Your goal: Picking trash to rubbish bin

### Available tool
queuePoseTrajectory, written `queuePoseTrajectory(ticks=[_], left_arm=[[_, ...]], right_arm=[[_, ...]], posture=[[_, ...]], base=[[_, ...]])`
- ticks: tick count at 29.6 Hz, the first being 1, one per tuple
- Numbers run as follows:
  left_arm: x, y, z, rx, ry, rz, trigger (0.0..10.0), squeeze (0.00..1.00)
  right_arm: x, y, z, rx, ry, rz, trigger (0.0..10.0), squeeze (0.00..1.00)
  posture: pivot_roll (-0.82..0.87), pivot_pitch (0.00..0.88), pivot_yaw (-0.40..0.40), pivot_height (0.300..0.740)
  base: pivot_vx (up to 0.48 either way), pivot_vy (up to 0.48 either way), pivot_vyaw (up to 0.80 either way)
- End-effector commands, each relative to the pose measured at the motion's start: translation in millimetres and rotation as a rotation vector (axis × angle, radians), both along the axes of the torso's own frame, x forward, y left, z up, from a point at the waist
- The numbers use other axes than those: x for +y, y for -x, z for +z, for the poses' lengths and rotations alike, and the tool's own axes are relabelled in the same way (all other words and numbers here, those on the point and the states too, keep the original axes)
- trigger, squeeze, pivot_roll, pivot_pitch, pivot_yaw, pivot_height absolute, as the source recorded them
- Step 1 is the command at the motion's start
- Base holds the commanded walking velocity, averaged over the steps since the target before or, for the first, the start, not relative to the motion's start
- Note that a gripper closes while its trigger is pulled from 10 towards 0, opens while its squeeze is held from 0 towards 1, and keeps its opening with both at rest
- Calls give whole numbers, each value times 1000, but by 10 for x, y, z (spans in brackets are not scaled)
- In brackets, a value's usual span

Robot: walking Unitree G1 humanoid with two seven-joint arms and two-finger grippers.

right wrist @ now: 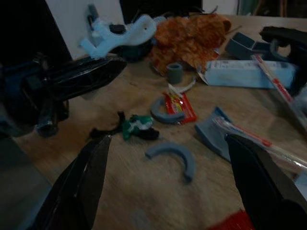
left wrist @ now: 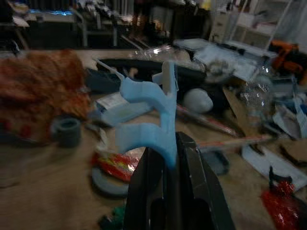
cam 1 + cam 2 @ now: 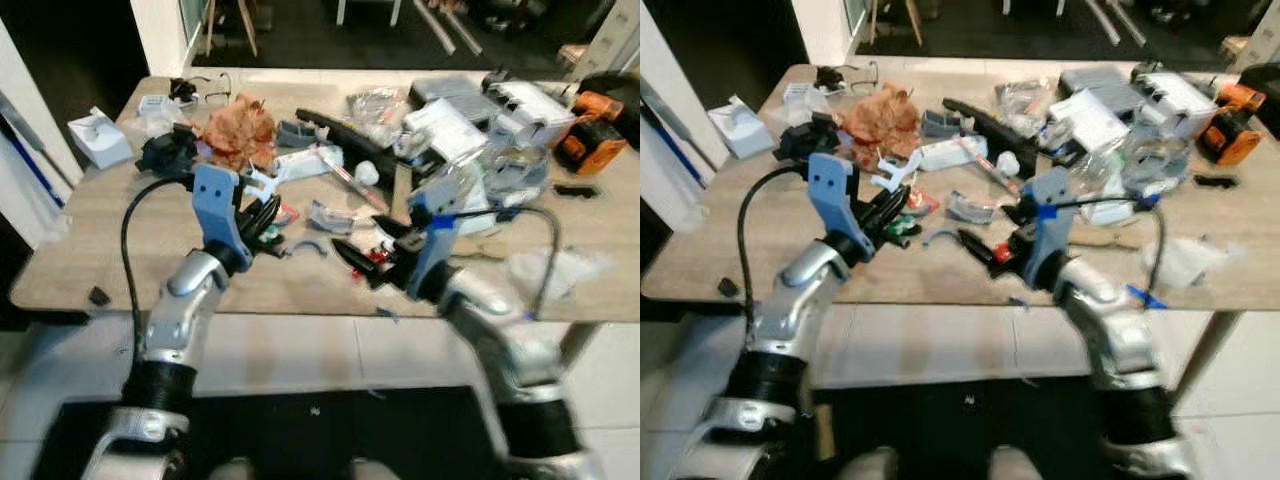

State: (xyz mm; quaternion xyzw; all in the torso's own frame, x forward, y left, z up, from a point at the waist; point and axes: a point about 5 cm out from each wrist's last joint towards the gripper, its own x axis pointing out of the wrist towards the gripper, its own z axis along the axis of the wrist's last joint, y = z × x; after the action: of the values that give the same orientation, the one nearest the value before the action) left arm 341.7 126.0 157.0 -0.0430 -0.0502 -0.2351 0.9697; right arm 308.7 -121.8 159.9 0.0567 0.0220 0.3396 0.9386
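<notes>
Left gripper holds a light-blue plastic scrap above the cluttered table; no bin in sight.

On the left, the left gripper [image 3: 262, 205] has its fingers pinched narrow on a pale blue plastic piece [image 2: 151, 112], lifted clear of the wooden table [image 3: 100, 250] near the crumpled orange paper [image 3: 240, 128]. Below lie a green-and-black scrap [image 1: 136, 127] and a grey curved piece [image 1: 175, 154]. Further right, the right gripper [image 1: 170, 187] hovers with fingers spread wide over that litter. Judged step: first pick done; next calls for carrying the piece to a rubbish bin, wherever that stands.
</notes>
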Motion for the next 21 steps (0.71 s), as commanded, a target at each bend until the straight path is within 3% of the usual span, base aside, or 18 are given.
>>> queuePoseTrajectory(ticks=[1,2,3,6,8,21], left_arm=[[49,-34,-38,12,1,22,10000,0],[18,-50,-84,42,39,-6,10000,0],[18,-50,-84,42,39,-6,10000,0],[8,-55,-73,50,102,-33,10000,0],[11,-54,-72,43,126,-24,10000,0],[-26,-108,-78,33,144,-71,10000,0]], right_arm=[[-71,-65,33,-36,-3,-21,10000,0],[-46,-88,-5,-69,74,4,10000,0],[-46,-88,-5,-69,74,4,10000,0],[-76,-67,-30,-38,-6,16,10000,0],[-102,-75,-33,-39,-10,8,10000,0],[-79,-141,-88,-46,1,56,10000,0]], posture=[[-87,0,-19,740],[-95,0,-17,740],[-95,0,-17,740],[-98,0,-18,740],[-106,0,-20,740],[-107,0,-19,740]], base=[[0,0,0],[0,0,0],[0,0,0],[0,0,0],[0,0,0],[0,0,0]])
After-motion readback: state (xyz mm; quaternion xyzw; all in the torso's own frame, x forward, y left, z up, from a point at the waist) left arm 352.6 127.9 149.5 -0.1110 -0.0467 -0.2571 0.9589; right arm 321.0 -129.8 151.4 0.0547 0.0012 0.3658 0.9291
